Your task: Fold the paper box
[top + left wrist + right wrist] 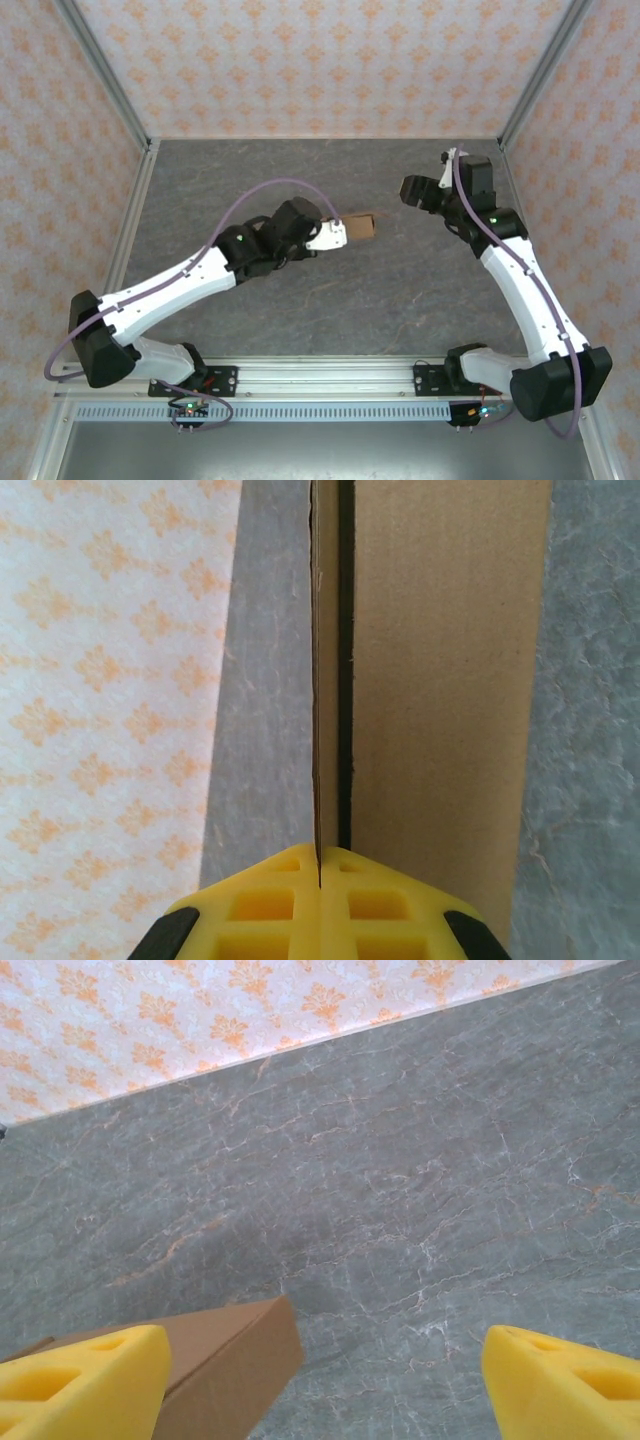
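left gripper [319, 870]: pinched tight on a thin edge of the paper box [440, 680] | right gripper [325, 1355]: spread wide, empty, near the box | box: middle of the table [300, 310]

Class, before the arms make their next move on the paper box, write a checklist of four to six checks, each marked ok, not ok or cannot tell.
1. Left tool shut on a thin edge of the paper box: ok.
2. Right tool open, holding nothing: ok.
3. Box centred between the right tool's fingers: not ok.
4. Box fully folded: cannot tell.
5. Box resting on table: cannot tell.
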Robot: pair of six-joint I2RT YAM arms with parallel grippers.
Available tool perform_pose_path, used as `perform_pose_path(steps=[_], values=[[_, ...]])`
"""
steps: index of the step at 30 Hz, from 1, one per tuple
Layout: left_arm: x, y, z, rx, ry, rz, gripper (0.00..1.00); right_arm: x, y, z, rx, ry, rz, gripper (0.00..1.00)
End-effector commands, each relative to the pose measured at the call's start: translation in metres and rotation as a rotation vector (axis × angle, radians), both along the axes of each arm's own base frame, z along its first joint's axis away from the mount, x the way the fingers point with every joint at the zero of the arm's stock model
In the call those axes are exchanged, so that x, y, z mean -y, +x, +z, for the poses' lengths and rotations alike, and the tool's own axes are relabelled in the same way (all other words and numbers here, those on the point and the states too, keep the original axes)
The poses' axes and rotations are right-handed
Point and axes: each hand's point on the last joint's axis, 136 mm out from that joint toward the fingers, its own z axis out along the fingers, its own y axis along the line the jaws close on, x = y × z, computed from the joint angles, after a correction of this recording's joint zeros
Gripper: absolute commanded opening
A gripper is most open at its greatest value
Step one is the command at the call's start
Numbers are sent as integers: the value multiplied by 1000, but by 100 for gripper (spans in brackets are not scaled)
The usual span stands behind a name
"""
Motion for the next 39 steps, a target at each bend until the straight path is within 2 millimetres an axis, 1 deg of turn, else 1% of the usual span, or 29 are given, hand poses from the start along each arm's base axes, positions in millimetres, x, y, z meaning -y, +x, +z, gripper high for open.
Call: perform_pose_path(steps=[1, 3, 6, 10, 15, 19, 22, 26, 29, 31, 34, 36, 39], values=[[-20, -15, -12, -161, 42, 33, 0, -5, -11, 2, -22, -16, 64, 80], [-25, -16, -12, -217, 31, 41, 0, -13, -17, 3, -18, -8, 123, 78], [-30, -18, -20, -300, 38, 41, 0, -23, -25, 6, 5, -8, 205, 74], [-32, -18, -27, -375, 18, 33, 0, -43, -36, 7, 27, -41, 332, 69], [-31, -14, -36, -459, 5, 20, 0, -71, -45, 6, 71, -56, 499, 68], [-31, -7, -39, -513, -4, 16, 0, -90, -50, -4, 119, -76, 642, 68], [-30, -2, -41, -537, -1, 13, 0, -98, -46, -10, 146, -82, 697, 68], [-28, 3, -46, -544, 1, 8, 0, -106, -36, -29, 132, -119, 746, 64], [-28, 7, -48, -540, -4, 11, 0, -113, -28, -41, 160, -156, 775, 60], [-28, 8, -48, -536, -10, 9, 0, -116, -22, -49, 161, -186, 789, 56], [-27, 8, -48, -536, -12, 7, 0, -117, -13, -56, 174, -208, 791, 50], [-27, 9, -49, -536, -12, 7, 0, -120, -12, -58, 175, -208, 804, 45], [-27, 9, -49, -537, -12, 8, 0, -122, -15, -61, 170, -204, 831, 37]])
